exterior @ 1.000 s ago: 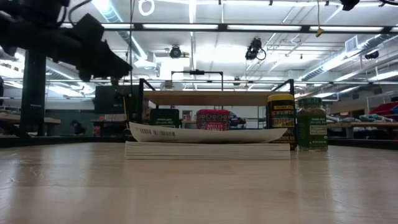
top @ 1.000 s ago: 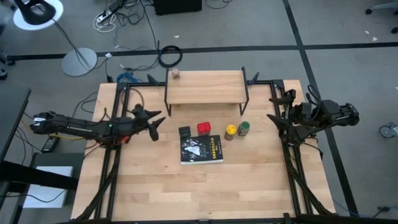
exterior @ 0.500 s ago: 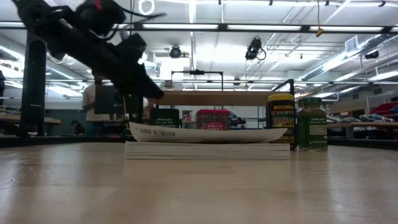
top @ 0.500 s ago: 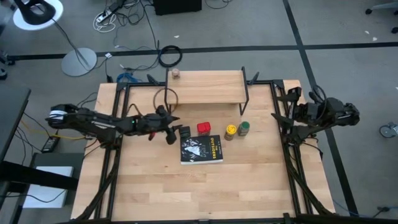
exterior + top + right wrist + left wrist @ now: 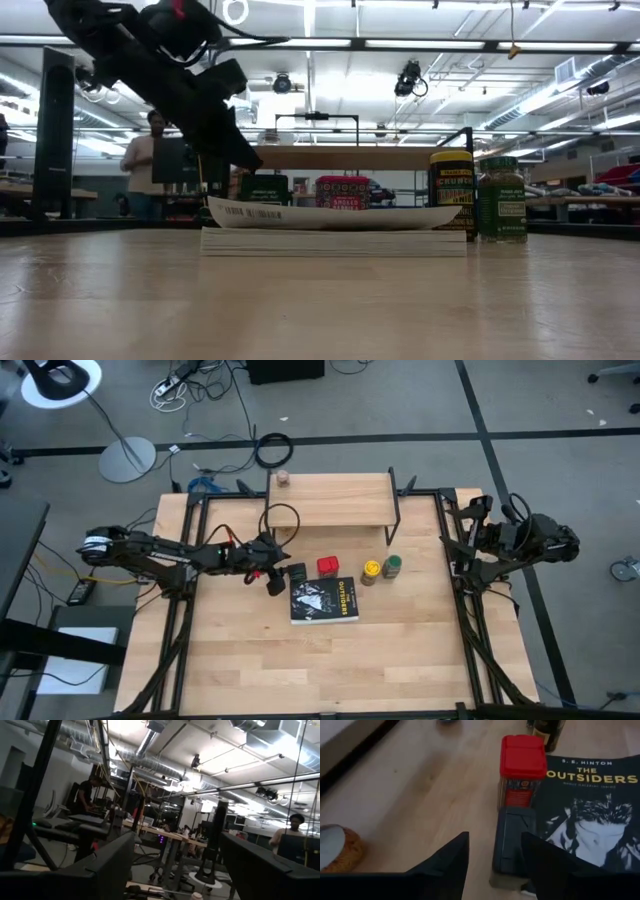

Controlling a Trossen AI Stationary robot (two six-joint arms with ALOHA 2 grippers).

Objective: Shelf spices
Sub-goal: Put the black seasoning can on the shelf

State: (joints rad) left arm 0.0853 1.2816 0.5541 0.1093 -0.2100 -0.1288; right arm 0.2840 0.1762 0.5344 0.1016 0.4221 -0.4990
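My left gripper (image 5: 279,577) (image 5: 492,870) is open and hangs low just left of the dark green-black tin (image 5: 297,573) (image 5: 514,840). Its two fingers stand on either side of the tin's near end; I cannot tell whether they touch it. The red tin (image 5: 327,566) (image 5: 522,767) stands just right of the dark one. The yellow-topped jar (image 5: 371,570) and green-topped jar (image 5: 391,566) stand farther right on the table. The pale little jar (image 5: 283,478) stands on the far left corner of the shelf (image 5: 335,500). My right gripper (image 5: 466,542) waits open at the table's right edge.
A flat black book (image 5: 323,600) (image 5: 590,815) lies on the table just in front of the tins and jars. The shelf's black legs (image 5: 396,520) stand behind them. Black rails (image 5: 180,610) run along both sides. People stand in the room beyond.
My left arm has moved a little toward the right and come down to the dark green-black tin, most of the way in the first half second. The tins, the jars and the book have stayed put.
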